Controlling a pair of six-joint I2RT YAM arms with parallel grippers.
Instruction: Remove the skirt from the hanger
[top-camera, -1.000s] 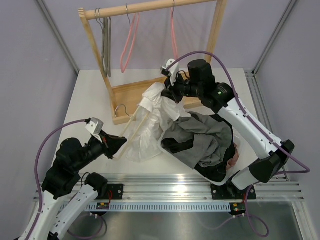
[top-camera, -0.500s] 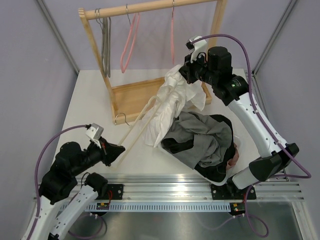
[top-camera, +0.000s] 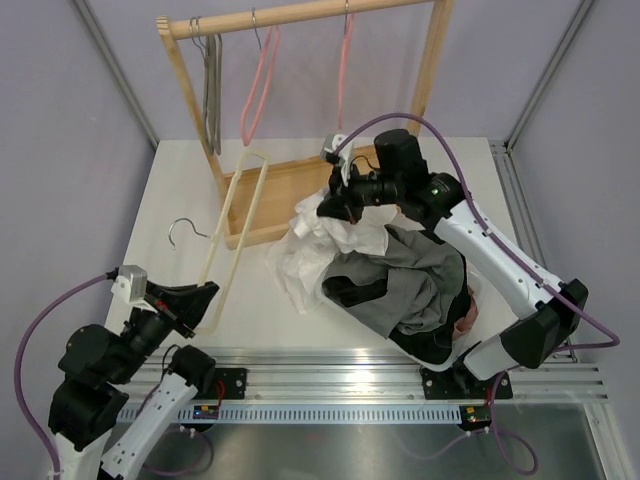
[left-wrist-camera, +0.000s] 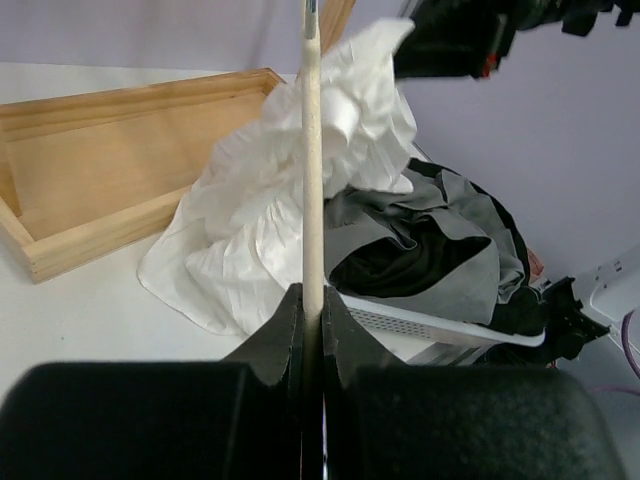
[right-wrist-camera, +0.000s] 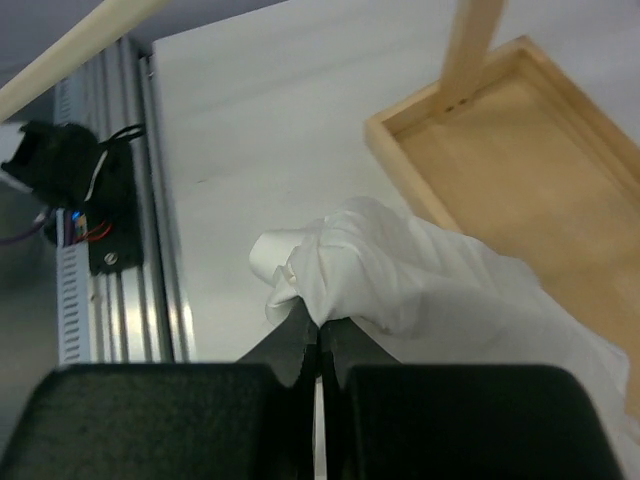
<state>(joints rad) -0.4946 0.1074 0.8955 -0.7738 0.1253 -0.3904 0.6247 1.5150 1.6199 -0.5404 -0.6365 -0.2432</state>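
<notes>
Left pincer clamped on the cream hanger bar; hanger bare, clear of the skirt. White skirt bunched mid-bench, beside the wooden rack base, lapping the grey clothes. Right pincer pinched tight on the skirt's upper fold.

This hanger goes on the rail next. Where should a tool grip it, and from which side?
Probably the hanger, mid-length on its straight bar opposite the metal hook, approaching from the skirt side: that bar is thin, even and bare, leaving the hook free. The left tool pinches only its near end.
</notes>
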